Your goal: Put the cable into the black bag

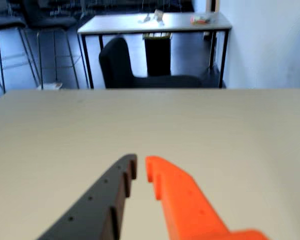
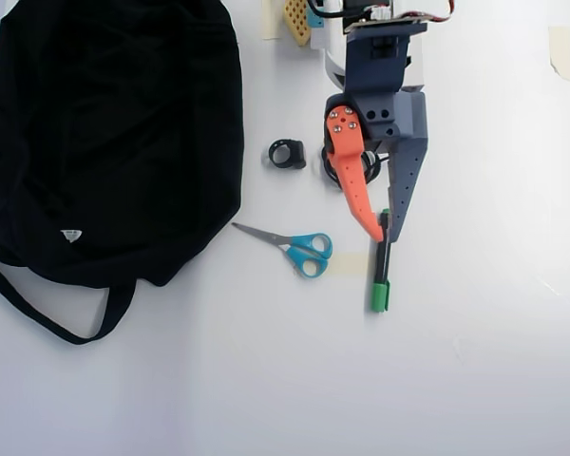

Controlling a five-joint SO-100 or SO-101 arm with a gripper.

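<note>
In the overhead view the black bag (image 2: pixel 104 133) lies flat at the left, its strap (image 2: pixel 38 306) trailing toward the bottom left. Only short arcs of the cable (image 2: pixel 371 169) show, between and beside the fingers; the arm above hides the remainder. My gripper (image 2: pixel 387 234) points down the picture, orange finger (image 2: pixel 353 180) on the left and dark grey finger (image 2: pixel 406 180) on the right. In the wrist view the gripper (image 1: pixel 141 167) hangs over bare table, tips nearly touching with nothing between them. Neither cable nor bag appears there.
A small thick black ring (image 2: pixel 287 154) sits between bag and gripper. Blue-handled scissors (image 2: pixel 302 249) lie below it. A green and black marker (image 2: pixel 381 275) lies just under the fingertips. Beyond the table's far edge (image 1: pixel 150 90) stand a black chair (image 1: pixel 120 65) and another table (image 1: pixel 155 24).
</note>
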